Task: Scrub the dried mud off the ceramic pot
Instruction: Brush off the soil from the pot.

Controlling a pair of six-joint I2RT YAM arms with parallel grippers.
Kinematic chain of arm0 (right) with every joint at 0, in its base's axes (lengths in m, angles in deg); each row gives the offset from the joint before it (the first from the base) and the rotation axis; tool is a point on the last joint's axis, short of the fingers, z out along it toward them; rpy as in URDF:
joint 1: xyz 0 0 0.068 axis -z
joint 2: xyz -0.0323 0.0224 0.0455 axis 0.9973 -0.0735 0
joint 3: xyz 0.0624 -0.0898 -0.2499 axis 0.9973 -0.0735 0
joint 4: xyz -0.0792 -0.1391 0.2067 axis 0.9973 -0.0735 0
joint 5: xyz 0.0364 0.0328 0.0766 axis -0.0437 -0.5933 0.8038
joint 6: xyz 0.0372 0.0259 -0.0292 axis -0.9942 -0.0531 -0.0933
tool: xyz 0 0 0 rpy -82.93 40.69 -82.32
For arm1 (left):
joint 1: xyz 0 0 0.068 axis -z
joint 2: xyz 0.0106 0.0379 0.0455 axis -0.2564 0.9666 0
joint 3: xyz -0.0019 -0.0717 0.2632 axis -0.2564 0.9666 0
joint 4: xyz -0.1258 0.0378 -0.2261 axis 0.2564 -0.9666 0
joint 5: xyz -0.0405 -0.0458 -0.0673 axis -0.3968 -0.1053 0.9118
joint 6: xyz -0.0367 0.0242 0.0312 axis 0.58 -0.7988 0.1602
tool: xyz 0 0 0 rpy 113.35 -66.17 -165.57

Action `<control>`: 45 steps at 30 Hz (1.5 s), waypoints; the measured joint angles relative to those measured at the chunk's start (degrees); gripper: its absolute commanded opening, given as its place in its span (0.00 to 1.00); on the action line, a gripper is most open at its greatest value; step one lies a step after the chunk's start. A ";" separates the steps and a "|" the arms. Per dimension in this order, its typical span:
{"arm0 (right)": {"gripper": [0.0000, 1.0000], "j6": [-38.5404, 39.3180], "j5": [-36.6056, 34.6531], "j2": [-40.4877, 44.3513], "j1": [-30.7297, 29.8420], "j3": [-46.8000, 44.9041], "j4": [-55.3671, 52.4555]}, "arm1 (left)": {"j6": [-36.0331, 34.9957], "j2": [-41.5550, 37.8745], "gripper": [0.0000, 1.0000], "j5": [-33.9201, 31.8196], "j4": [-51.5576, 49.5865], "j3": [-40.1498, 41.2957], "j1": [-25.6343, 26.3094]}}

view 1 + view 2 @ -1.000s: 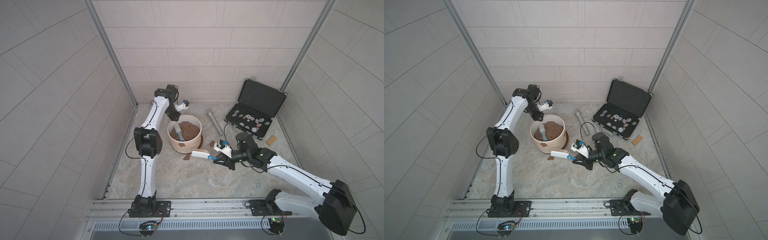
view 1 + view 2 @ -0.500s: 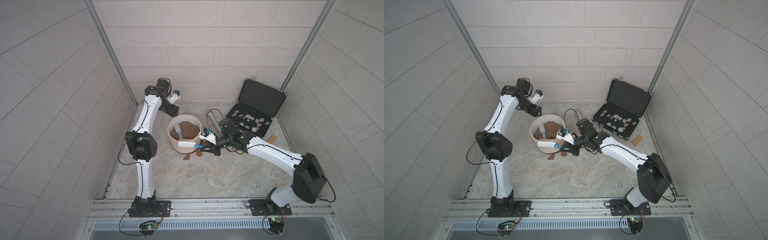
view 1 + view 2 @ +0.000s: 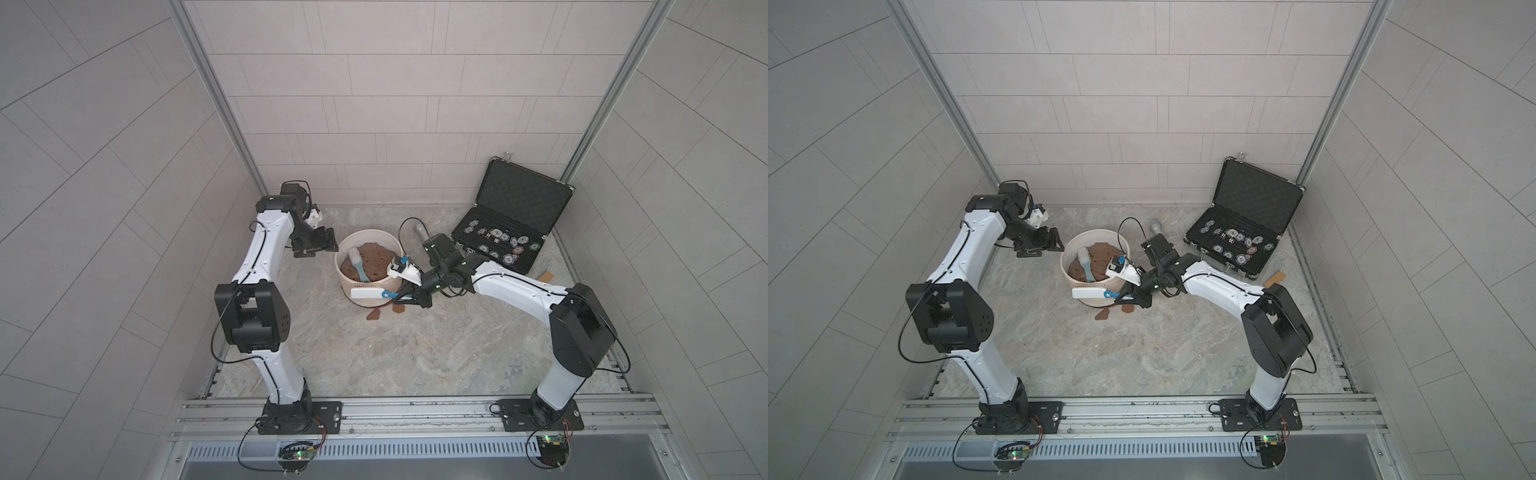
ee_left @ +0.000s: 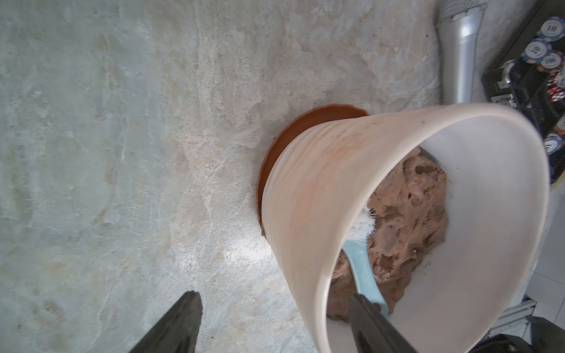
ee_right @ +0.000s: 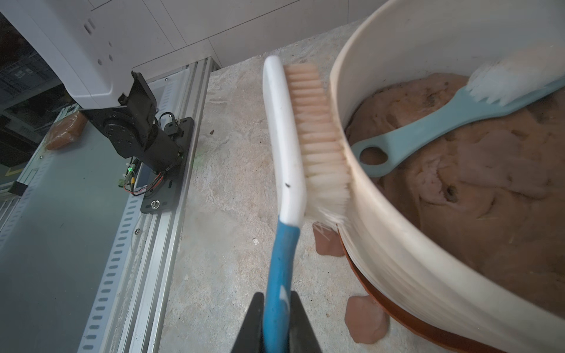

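Pot [image 3: 343,279] sat on its saucer [image 4: 275,143] mid-floor with soil inside and a 2nd, pale-blue brush [image 3: 358,266] lying loose on it. Right gripper [image 5: 276,298] was clamped on the blue handle end of the brush [image 5: 290,137], bristles pressed on the outer wall at the pot's 6 o'clock. Left gripper [image 3: 326,245] sat at the pot's 10 o'clock, jaws apart, holding nothing. 2 mud flakes [image 3: 374,316] lay on the floor at 5 o'clock, just beside the saucer.

Risks as I read them:
- nothing braced the pot, so side load from scrubbing could have slid it or rocked it off the saucer and dumped soil
- grip was far down the handle, a long lever, so the brush could have twisted in the jaws
- low strokes could have smeared the flakes back onto the wall
- right arm's cable [image 3: 401,237] looped near the rim at 2 o'clock, a snag risk
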 measured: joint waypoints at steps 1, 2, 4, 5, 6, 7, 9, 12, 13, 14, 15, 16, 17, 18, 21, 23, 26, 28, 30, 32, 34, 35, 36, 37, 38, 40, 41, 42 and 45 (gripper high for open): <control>0.00 0.00 0.09 -0.13 0.07 -0.09 0.09 | 0.20 0.00 0.77 0.50 0.09 0.04 0.11; 0.00 0.00 0.20 -0.26 0.15 -0.24 0.31 | 0.37 0.00 0.76 1.05 0.26 0.22 0.11; 0.00 -0.02 0.61 -0.68 0.26 -0.79 1.03 | 0.72 -0.02 0.76 2.12 0.92 1.46 0.11; 0.00 -0.04 0.87 -1.01 0.33 -1.05 1.40 | 0.87 -0.02 0.75 2.51 1.29 2.49 0.11; 0.00 -0.04 1.29 -1.51 0.46 -1.33 1.90 | 0.94 0.00 0.75 2.78 1.49 3.37 0.13; 0.00 -0.04 1.66 -2.03 0.57 -1.57 2.27 | 1.05 0.00 0.75 3.02 1.55 4.26 0.15; 0.00 -0.07 2.51 -3.21 0.76 -2.45 3.39 | 1.27 0.00 0.75 3.43 1.81 5.42 0.26; 0.00 -1.36 1.97 -4.37 0.92 -5.64 5.88 | 1.40 0.00 0.74 3.63 2.51 6.43 0.37; 0.00 -2.05 1.66 -4.55 1.01 -7.02 6.71 | 1.44 0.00 0.74 3.65 2.69 6.58 0.39; 0.00 -2.78 0.72 -4.57 1.07 -8.28 7.02 | 1.46 0.00 0.74 3.67 2.95 6.73 0.39; 0.00 -4.15 -0.13 -4.55 1.29 -10.27 7.52 | 1.46 0.00 0.74 3.69 3.04 6.82 0.42; 0.00 -5.05 -0.42 -4.52 1.40 -11.67 7.74 | 1.46 0.00 0.74 3.74 3.15 6.88 0.52; 0.00 -6.10 -1.16 -4.42 1.42 -12.92 7.78 | 1.46 0.00 0.74 3.85 3.23 6.95 0.66; 0.00 -6.95 -1.66 -4.04 1.38 -14.10 7.67 | 1.46 0.00 0.74 3.89 3.32 7.04 0.70; 0.00 -8.87 -2.93 -0.55 0.39 -17.59 5.11 | 1.46 0.00 0.74 4.04 3.56 7.15 1.01; 0.00 -9.01 -1.88 3.80 -1.31 -18.88 2.19 | 1.44 0.00 0.74 4.02 3.89 7.21 1.53; 0.00 -8.66 1.62 11.50 -4.09 -19.26 -1.07 | 1.33 0.00 0.72 2.93 4.52 7.23 2.97; 0.00 -8.50 3.19 16.57 -5.07 -19.23 -2.21 | 1.03 0.17 0.68 1.62 4.76 7.19 4.15; 0.00 -8.22 3.34 20.02 -4.98 -19.17 -2.86 | 0.70 0.96 0.62 -0.04 4.98 6.93 5.03; 0.00 -7.82 2.73 22.14 -4.59 -19.17 -3.21 | 0.28 2.45 0.45 -1.81 5.01 6.16 5.81; 0.00 -7.63 1.49 22.95 -4.24 -19.15 -3.41 | -0.37 4.37 0.36 -3.30 5.11 4.74 6.14; 0.00 -7.56 0.59 23.17 -4.09 -19.12 -3.56 | -0.85 5.31 0.35 -3.82 5.05 3.82 6.12; 0.00 -7.50 -0.37 23.26 -3.89 -19.08 -3.72 | -1.16 6.34 0.30 -4.39 5.05 2.75 6.12; 0.00 -7.43 -1.11 23.34 -3.69 -19.06 -3.85 | -1.66 7.23 0.28 -4.50 4.74 1.68 6.12; 0.00 -7.34 -1.81 23.47 -3.45 -19.06 -3.93 | -2.12 7.98 0.26 -4.76 4.09 0.61 6.34; 0.00 -7.32 -2.95 23.76 -3.04 -19.06 -4.15 | -3.32 8.92 0.19 -6.60 2.80 -1.20 7.21; 0.00 -7.30 -3.56 24.00 -2.84 -19.06 -4.33 | -4.35 9.29 0.15 -8.09 2.08 -2.01 7.67; 0.00 -7.30 -4.09 24.33 -2.69 -19.06 -4.52 | -5.03 9.81 0.14 -10.03 1.40 -2.89 8.20; 0.00 -7.30 -5.35 25.66 -2.38 -19.06 -5.42 | -6.88 11.96 0.09 -14.23 -0.35 -6.29 8.96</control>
